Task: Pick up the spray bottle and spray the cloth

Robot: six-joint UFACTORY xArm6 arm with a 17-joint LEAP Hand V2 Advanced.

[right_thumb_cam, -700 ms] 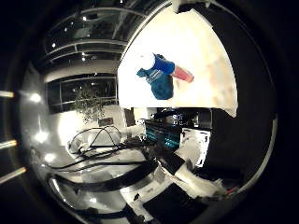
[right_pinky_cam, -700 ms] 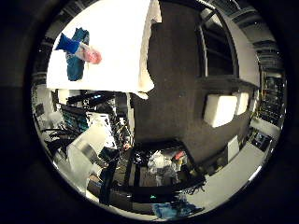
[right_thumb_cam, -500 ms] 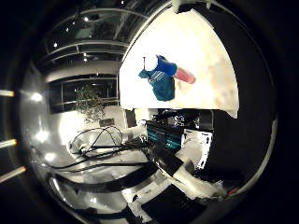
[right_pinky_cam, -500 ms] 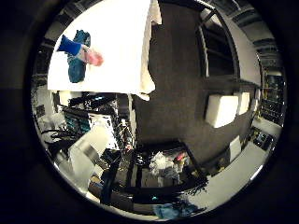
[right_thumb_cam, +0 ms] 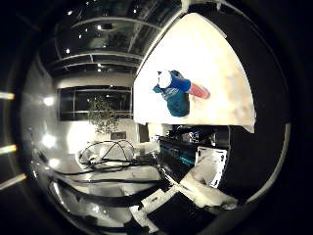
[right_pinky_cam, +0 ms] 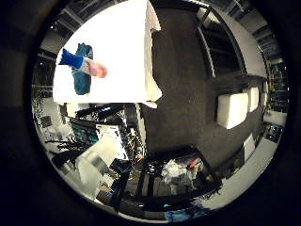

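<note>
White table (right_pinky_cam: 123, 42), dark carpet (right_pinky_cam: 188, 84) beside.

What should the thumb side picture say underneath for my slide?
Spray bottle standing beside a teal cloth on a white table.

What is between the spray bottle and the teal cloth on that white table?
Nothing: in both palm views the spray bottle appears to stand right beside the cloth, on the white table.
</note>
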